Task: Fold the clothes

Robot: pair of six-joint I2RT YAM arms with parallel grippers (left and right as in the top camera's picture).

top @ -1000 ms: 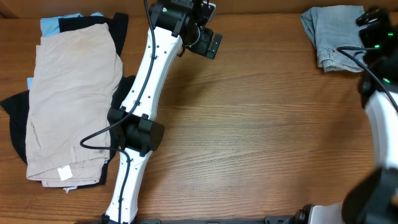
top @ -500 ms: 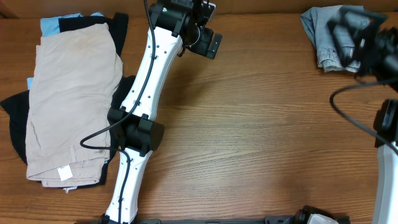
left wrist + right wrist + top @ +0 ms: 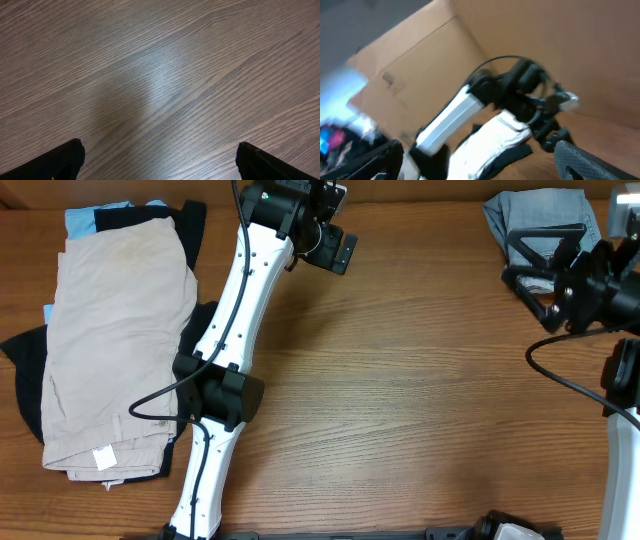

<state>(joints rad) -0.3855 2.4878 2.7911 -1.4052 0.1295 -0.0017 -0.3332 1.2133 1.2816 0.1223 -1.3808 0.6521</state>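
Observation:
The clothes lie in two places. Folded light denim shorts (image 3: 548,220) rest at the table's far right corner. A pile at the left has beige shorts (image 3: 115,330) on top of black pieces (image 3: 22,365) and a sky-blue piece (image 3: 82,220). My right gripper (image 3: 530,277) hangs open just in front of the denim, covering its near edge, with nothing in it. Its wrist view is blurred and faces across the table, with the beige shorts (image 3: 490,145) between the wide-apart fingers of the right gripper (image 3: 477,149). My left gripper (image 3: 338,246) is open at the far middle; in its wrist view the left gripper (image 3: 159,146) stands over bare wood.
The left arm (image 3: 235,310) stretches from the near edge up to the table's far side, beside the pile. The wooden table (image 3: 420,400) lies between the arms. A cardboard wall (image 3: 530,35) stands behind the table in the right wrist view.
The right arm has swung in from the right edge, and its gripper now hangs in front of the denim shorts. The left arm and both lots of clothes have stayed put.

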